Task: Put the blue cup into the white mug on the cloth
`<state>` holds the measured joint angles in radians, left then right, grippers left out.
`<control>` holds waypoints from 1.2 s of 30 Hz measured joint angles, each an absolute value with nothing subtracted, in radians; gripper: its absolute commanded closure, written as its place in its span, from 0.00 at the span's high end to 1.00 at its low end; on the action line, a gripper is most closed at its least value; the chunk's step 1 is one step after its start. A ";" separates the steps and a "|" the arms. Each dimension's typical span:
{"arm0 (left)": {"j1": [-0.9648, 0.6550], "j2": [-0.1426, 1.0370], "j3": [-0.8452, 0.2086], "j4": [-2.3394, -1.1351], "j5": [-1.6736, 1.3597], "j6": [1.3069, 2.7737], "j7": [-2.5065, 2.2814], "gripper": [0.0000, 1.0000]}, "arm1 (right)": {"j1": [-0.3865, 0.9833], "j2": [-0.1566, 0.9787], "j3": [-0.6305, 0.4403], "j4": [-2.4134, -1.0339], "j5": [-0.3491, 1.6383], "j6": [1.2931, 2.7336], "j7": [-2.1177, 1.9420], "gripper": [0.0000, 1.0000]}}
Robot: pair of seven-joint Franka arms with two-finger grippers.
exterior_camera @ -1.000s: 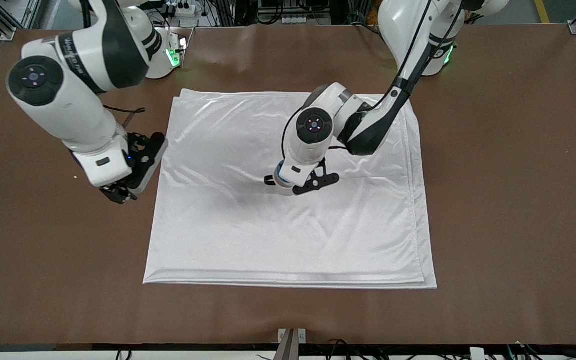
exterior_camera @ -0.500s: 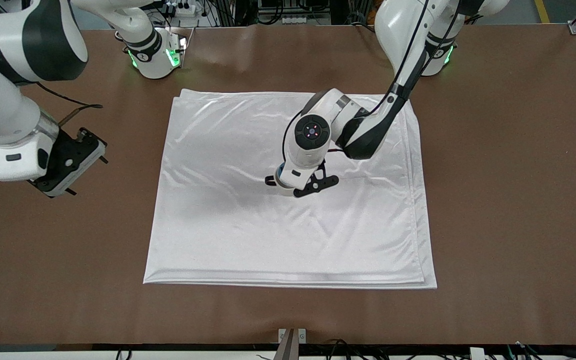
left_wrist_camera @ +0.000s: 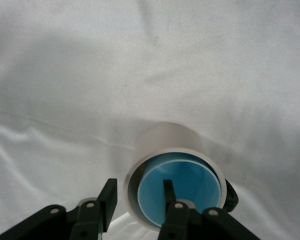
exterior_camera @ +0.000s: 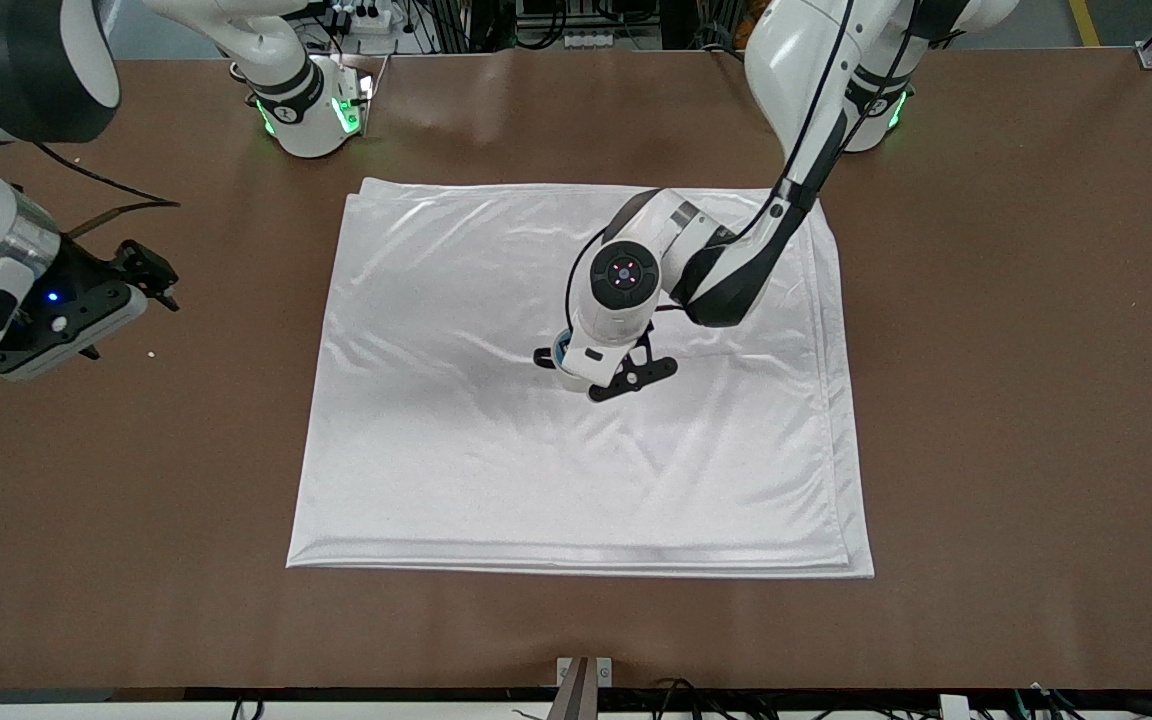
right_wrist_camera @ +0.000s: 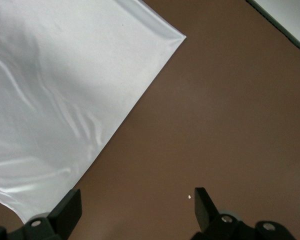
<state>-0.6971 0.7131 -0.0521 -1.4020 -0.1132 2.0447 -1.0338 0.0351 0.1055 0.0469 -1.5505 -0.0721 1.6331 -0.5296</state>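
The blue cup (left_wrist_camera: 195,185) sits nested inside the white mug (left_wrist_camera: 165,140), which stands upright on the cloth (left_wrist_camera: 90,75) near its middle. My left gripper (left_wrist_camera: 138,192) is over them and open. One finger is outside the mug's wall and the other is inside the blue cup, with small gaps on both sides. In the front view the left hand covers most of the mug (exterior_camera: 566,378); only a sliver of blue shows. My right gripper (right_wrist_camera: 135,202) is open with nothing in it, over bare table off the cloth's edge at the right arm's end.
The cloth (exterior_camera: 436,450) lies folded in layers on the brown table (exterior_camera: 986,400). One of its corners (right_wrist_camera: 180,37) shows in the right wrist view. A tiny white crumb (exterior_camera: 152,353) lies on the table under the right hand.
The left gripper's fingers have parted from the blue cup, which now rests in the mug. The right arm has swung away from the cloth's edge, toward its own end of the table.
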 measured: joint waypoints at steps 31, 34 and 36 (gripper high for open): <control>-0.233 0.436 -0.006 -1.362 -0.022 1.785 -0.444 1.00 | -0.068 0.054 0.048 -1.522 -0.044 1.560 0.032 1.00; -0.218 0.397 -0.006 -1.362 -0.022 1.743 -0.431 1.00 | -0.091 0.024 0.048 -1.555 -0.018 1.575 0.032 1.00; -0.218 0.369 -0.007 -1.361 -0.022 1.709 -0.431 1.00 | -0.104 0.002 0.048 -1.582 -0.011 1.586 0.032 1.00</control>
<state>-0.2178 0.3695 -0.0067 -1.3615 -0.0223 1.7093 -0.4305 -0.1035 0.0019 0.0475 -1.5818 -0.0114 1.5861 0.0324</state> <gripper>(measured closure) 0.000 0.000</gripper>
